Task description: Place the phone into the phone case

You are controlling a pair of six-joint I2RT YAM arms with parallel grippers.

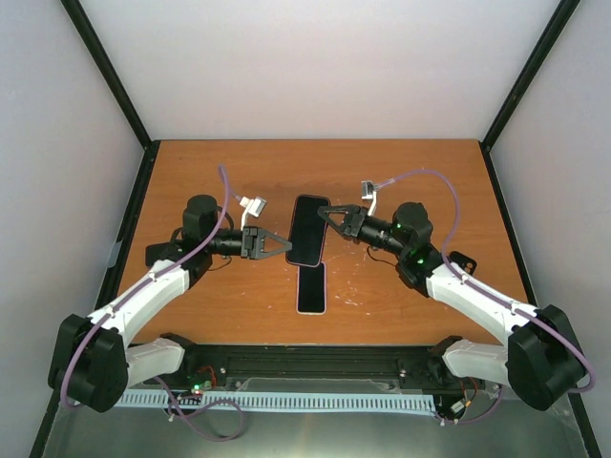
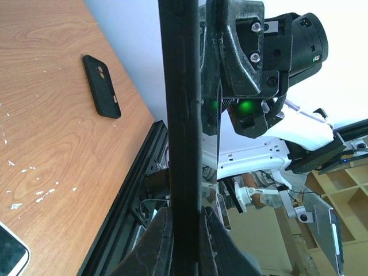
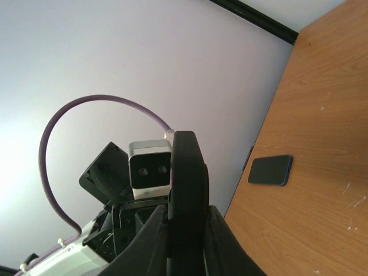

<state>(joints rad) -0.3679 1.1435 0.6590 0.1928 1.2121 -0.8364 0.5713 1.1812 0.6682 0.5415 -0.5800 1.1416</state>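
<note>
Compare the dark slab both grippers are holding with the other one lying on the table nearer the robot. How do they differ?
The held slab is pinched between the left gripper and right gripper, above the table; the loose slab lies flat, untouched. The loose slab has a pale rim; the held slab looks mostly dark. Both are rounded rectangles pointing away from the bases.

White-rimmed slab [image 2: 10,256] cut by frame corner, lower left; identity unclear.

Scuffed wooden table [image 1: 191,172] — pale walls [image 1: 315,57]
</note>
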